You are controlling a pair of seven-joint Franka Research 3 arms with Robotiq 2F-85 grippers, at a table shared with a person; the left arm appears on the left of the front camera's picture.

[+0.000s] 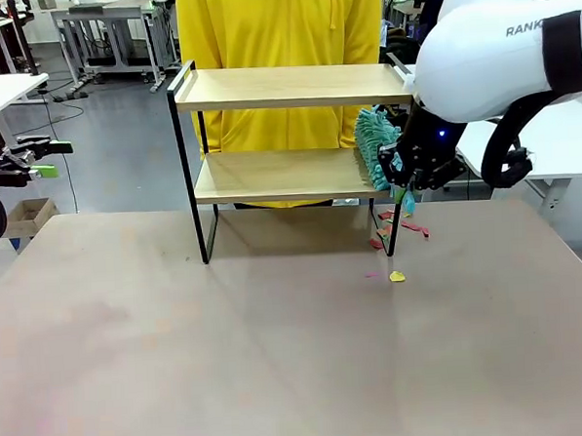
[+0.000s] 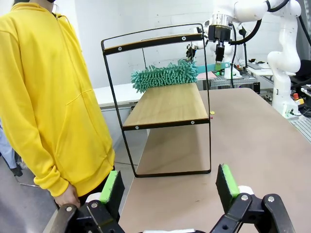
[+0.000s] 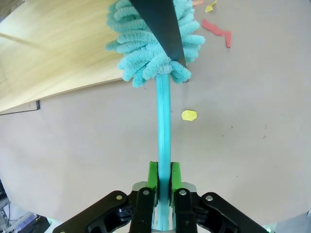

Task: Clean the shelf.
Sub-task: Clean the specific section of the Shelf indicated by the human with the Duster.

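A person in a yellow hoodie (image 1: pixel 281 23) stands at the far side of the table, close against its far edge. The tabletop (image 1: pixel 279 355) is pale grey-brown and mostly bare. Near its far edge, right of the middle, lie a few red paper scraps (image 1: pixel 412 227), and one yellow scrap (image 1: pixel 398 277) lies a little nearer the middle of the tabletop. Off the far left corner a cardboard box (image 1: pixel 25 217) sits on the grey floor (image 1: pixel 121 149). White worktables (image 1: pixel 105 13) stand farther back, and another white table (image 1: pixel 561 145) stands off to the right.
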